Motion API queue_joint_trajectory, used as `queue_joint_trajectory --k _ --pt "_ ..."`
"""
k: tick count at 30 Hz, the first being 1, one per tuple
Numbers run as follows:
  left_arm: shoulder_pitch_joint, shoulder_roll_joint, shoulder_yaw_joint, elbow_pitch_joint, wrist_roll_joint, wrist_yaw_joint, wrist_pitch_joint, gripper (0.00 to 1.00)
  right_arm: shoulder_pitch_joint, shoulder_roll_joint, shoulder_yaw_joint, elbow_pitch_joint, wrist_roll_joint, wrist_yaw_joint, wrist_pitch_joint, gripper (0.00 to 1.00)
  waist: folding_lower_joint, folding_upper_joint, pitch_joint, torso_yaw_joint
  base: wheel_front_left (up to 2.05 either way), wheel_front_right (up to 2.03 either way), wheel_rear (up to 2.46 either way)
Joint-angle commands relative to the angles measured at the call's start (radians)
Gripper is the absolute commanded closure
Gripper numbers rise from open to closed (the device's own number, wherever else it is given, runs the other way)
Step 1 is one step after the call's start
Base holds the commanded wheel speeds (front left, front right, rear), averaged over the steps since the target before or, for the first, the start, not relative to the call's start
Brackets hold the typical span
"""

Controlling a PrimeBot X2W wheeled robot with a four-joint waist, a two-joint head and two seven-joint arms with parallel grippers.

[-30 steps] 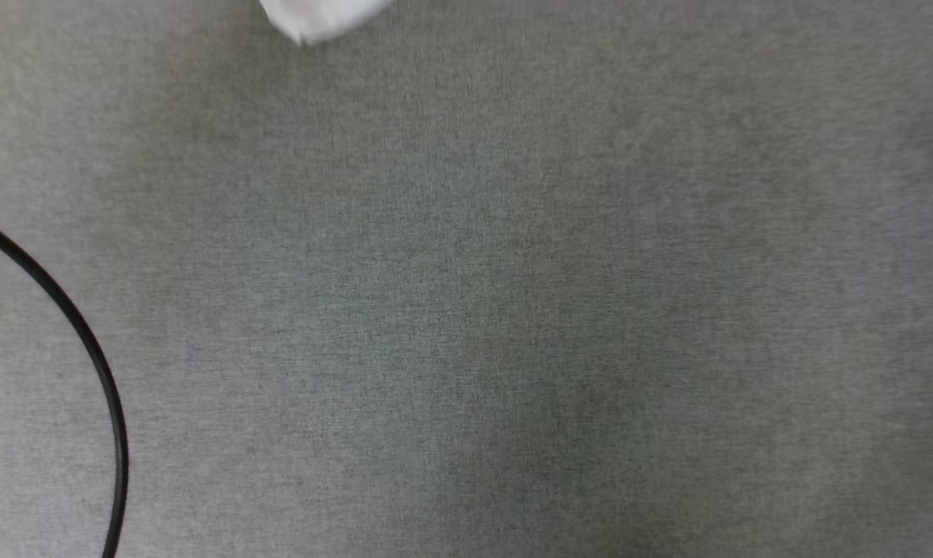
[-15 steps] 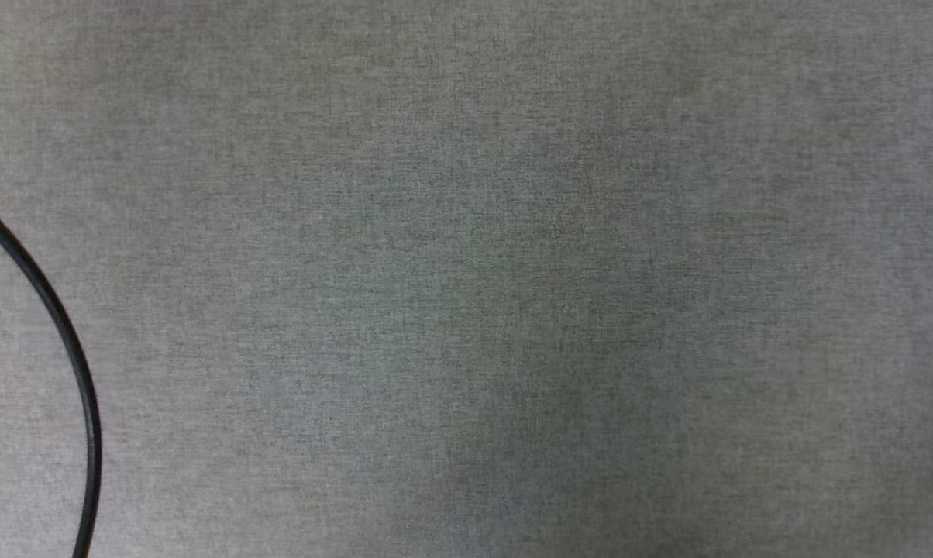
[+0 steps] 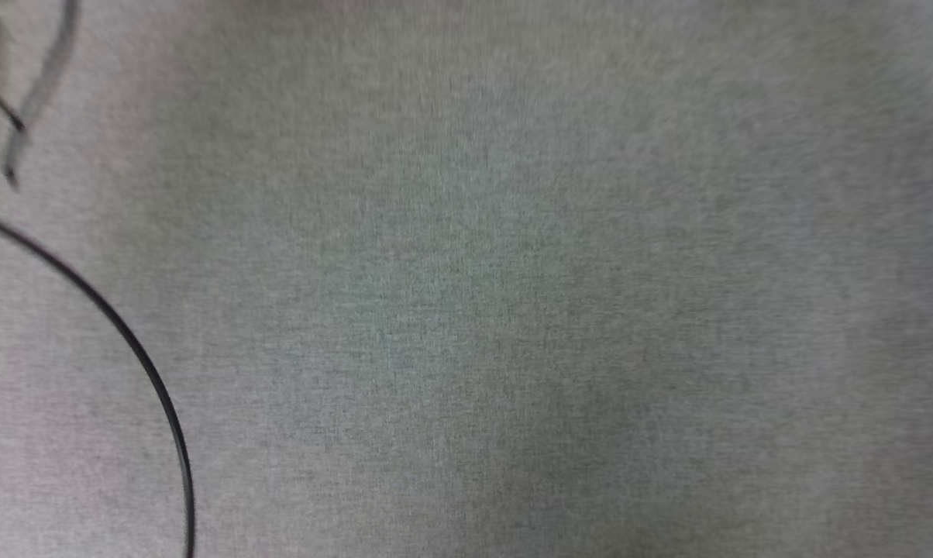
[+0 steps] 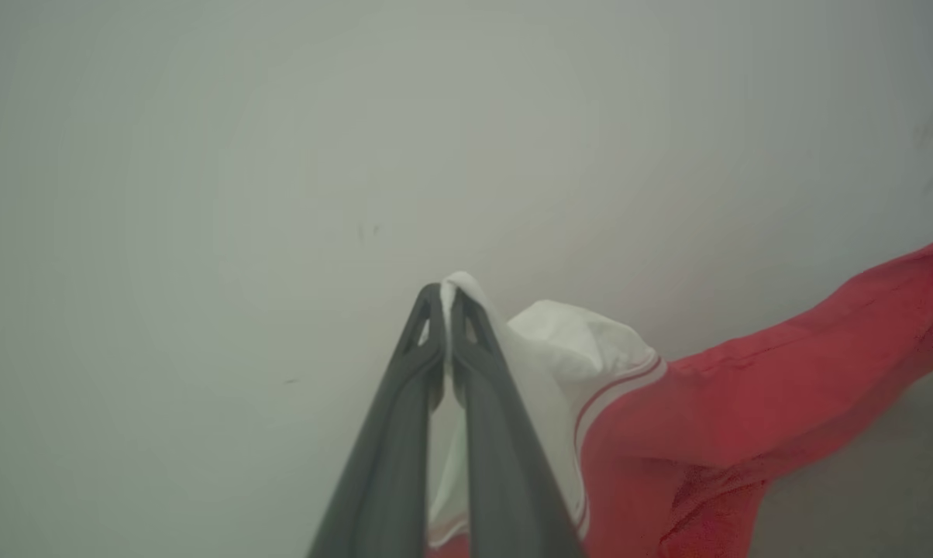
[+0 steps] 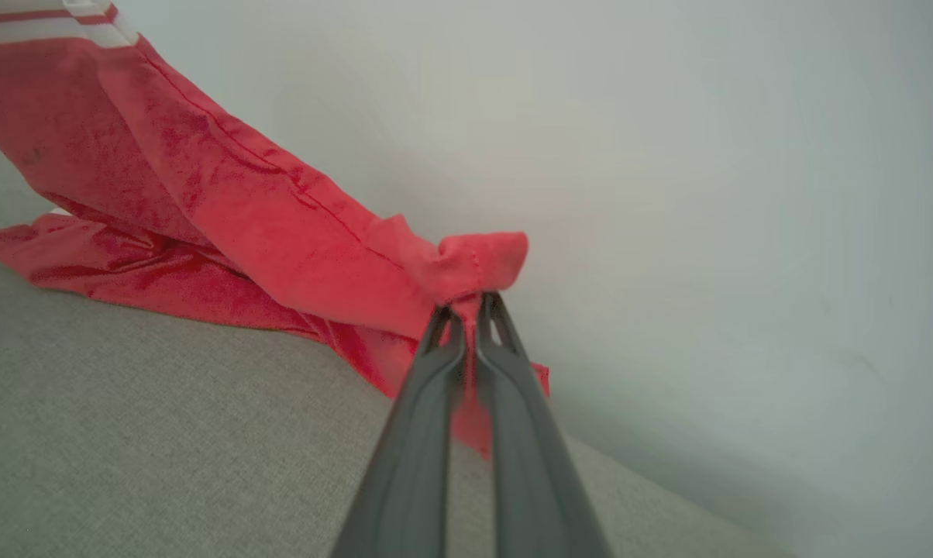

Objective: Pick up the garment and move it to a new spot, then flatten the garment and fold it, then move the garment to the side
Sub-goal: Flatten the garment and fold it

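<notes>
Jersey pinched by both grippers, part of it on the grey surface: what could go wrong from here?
The left gripper pinches just a tip of white sleeve; it may slip out.
The right gripper holds a bunched red corner, while the jersey trails on the grey surface; dragging could crease it.
The black cable might snag it.

Grey woven surface [image 3: 513, 310] with a curved black cable [image 3: 150, 376]; pale wall [image 5: 707, 155].

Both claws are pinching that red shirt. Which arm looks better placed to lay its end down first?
Probably the right. The right claw pinches a red edge low over the grey fabric surface, where the jersey T-shirt trails. The left claw holds a white sleeve before a pale wall.
</notes>
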Motion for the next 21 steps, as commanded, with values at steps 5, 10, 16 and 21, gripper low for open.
queue_joint_trajectory --k 5,10,16,21 --pt "0.277 0.004 -0.008 -0.104 -0.027 0.043 -0.008 1.00 0.171 -0.011 0.085 -0.033 0.062 -0.001 -0.027 1.00 -0.0001 0.0000 -0.123 -0.014 0.00 0.00 0.00" --pt "0.564 0.033 0.001 -0.229 -0.067 0.099 -0.009 1.00 0.328 -0.041 0.164 -0.063 0.132 -0.001 -0.053 1.00 -0.0001 0.0000 -0.203 -0.025 0.00 0.00 0.00" --pt "0.882 0.072 -0.022 -0.370 -0.108 0.155 -0.006 1.00 0.501 -0.102 0.260 -0.114 0.202 -0.001 -0.089 1.00 -0.0001 0.0000 -0.297 -0.027 0.00 0.00 0.00" --pt "1.116 0.110 -0.040 -0.470 -0.153 0.210 0.012 1.00 0.647 -0.160 0.333 -0.170 0.254 -0.001 -0.121 1.00 -0.0001 0.0000 -0.388 -0.028 0.00 0.00 0.00"
